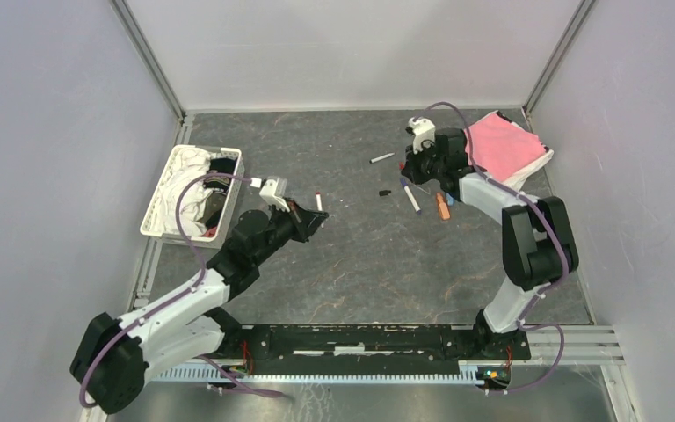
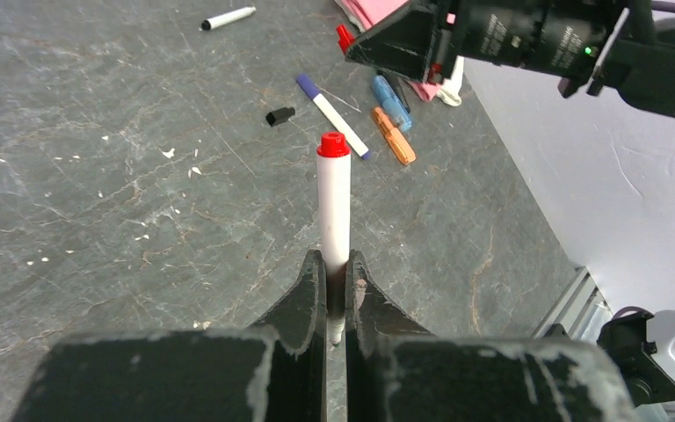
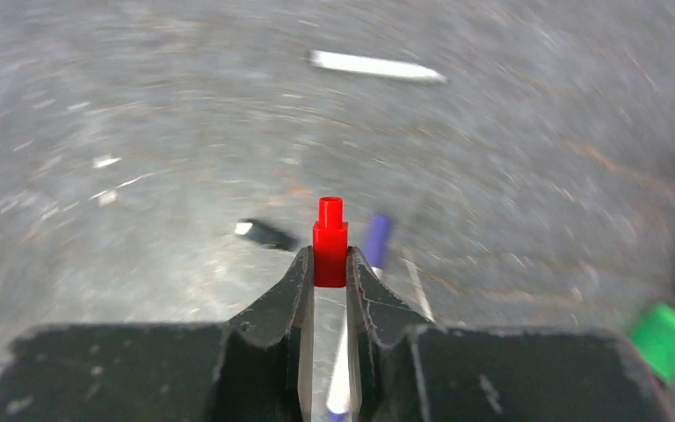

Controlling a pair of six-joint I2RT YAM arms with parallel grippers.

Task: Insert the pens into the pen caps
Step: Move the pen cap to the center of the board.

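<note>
My left gripper (image 2: 335,268) is shut on a thin white pen (image 2: 334,202) with a red end (image 2: 333,144) that points away from the jaws; it hovers left of centre in the top view (image 1: 312,220). My right gripper (image 3: 330,264) is shut on a small red cap (image 3: 330,242) and hangs over the loose pens (image 1: 409,171). On the table lie a black cap (image 2: 279,116), a white pen with a purple cap (image 2: 331,114), an orange marker (image 2: 393,136), a blue marker (image 2: 390,101) and a white pen with a black end (image 2: 228,18). A green cap (image 3: 665,330) lies by the cloth.
A pink cloth (image 1: 503,145) lies at the back right, just behind the right arm. A white basket (image 1: 192,192) with cloths stands at the left edge. Grey walls close in the table on the left, right and back.
</note>
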